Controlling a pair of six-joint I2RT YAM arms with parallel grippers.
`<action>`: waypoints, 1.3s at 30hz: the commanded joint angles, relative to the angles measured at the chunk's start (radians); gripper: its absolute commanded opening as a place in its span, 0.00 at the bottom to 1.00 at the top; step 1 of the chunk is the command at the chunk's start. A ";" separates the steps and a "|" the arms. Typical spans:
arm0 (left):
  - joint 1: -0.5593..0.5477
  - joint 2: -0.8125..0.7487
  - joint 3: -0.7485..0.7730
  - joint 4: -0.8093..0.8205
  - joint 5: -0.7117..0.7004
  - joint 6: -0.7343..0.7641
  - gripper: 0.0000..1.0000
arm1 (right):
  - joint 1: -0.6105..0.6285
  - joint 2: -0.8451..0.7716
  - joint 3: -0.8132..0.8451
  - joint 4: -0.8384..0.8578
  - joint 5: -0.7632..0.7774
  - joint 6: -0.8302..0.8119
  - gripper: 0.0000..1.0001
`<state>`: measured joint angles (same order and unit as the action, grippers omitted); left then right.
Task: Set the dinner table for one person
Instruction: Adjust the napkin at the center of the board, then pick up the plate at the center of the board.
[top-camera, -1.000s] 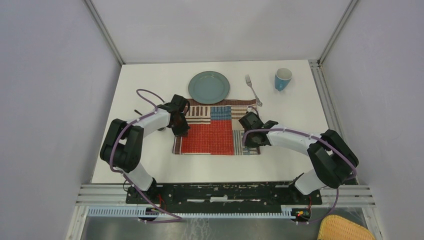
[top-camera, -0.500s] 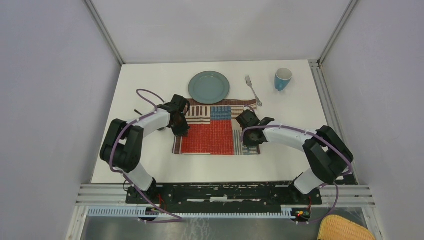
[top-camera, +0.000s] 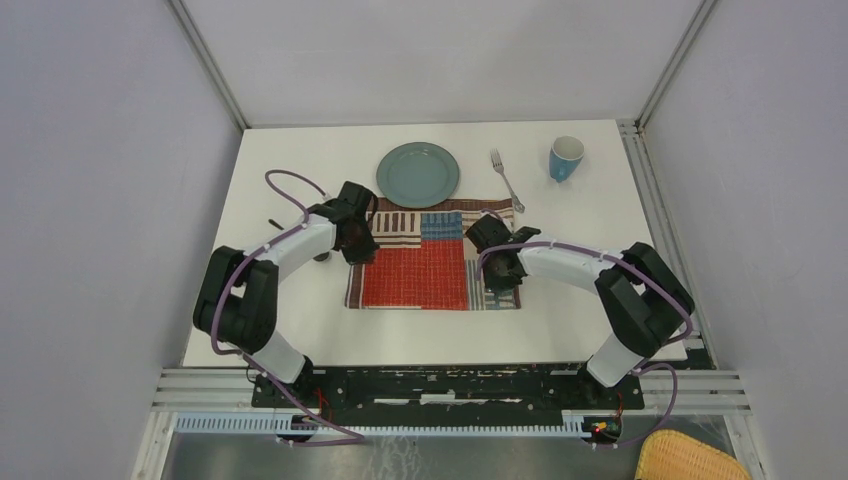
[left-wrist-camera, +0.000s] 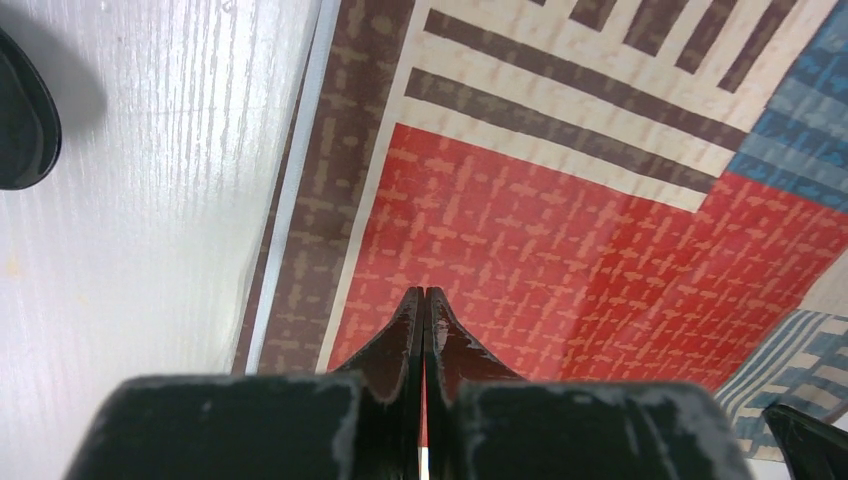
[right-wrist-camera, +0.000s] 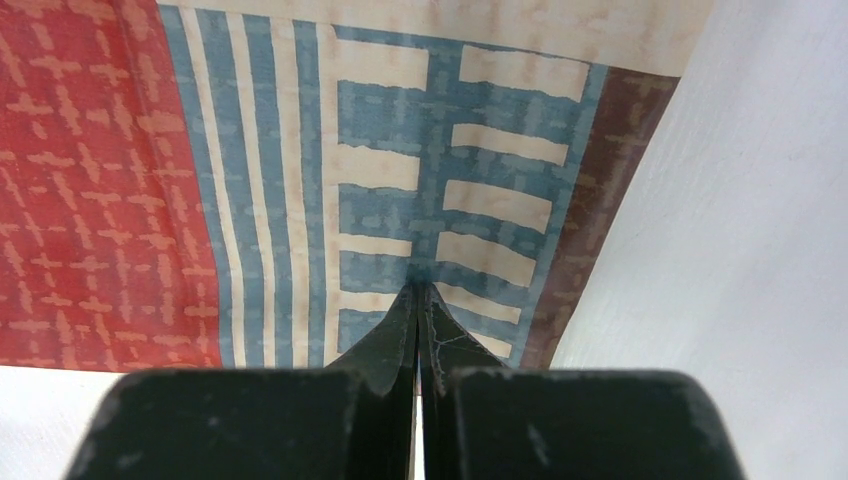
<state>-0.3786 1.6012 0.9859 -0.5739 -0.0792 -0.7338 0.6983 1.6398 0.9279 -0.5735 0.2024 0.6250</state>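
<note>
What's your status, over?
Left gripper shut over mat's red patch; right gripper shut over its blue stripes. Table not set: plate, fork, cup sit beyond mat. Nothing blocking.

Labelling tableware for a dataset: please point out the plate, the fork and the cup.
plate (top-camera: 418, 174), top view, centre of the dish.
fork (top-camera: 507, 181), top view, middle of the handle.
cup (top-camera: 566, 158), top view, blue side wall.

left pincer (left-wrist-camera: 424, 292) closed, tips over red patch of placemat (left-wrist-camera: 580, 240)

Overhead spans dinner table (top-camera: 600, 230); wrists close over placemat (top-camera: 425, 262).
</note>
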 joint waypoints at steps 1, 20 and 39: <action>-0.004 -0.032 0.041 -0.003 -0.027 0.008 0.02 | -0.002 0.091 -0.007 0.151 0.014 0.003 0.00; -0.003 -0.021 0.060 -0.009 -0.035 0.028 0.02 | -0.012 0.160 0.081 0.127 0.066 -0.051 0.00; -0.004 -0.038 0.220 -0.077 -0.088 0.065 0.06 | -0.010 -0.238 0.323 -0.162 0.211 -0.077 0.42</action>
<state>-0.3786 1.5959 1.1160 -0.6300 -0.1341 -0.7315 0.6907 1.4372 1.1114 -0.6857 0.3477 0.5743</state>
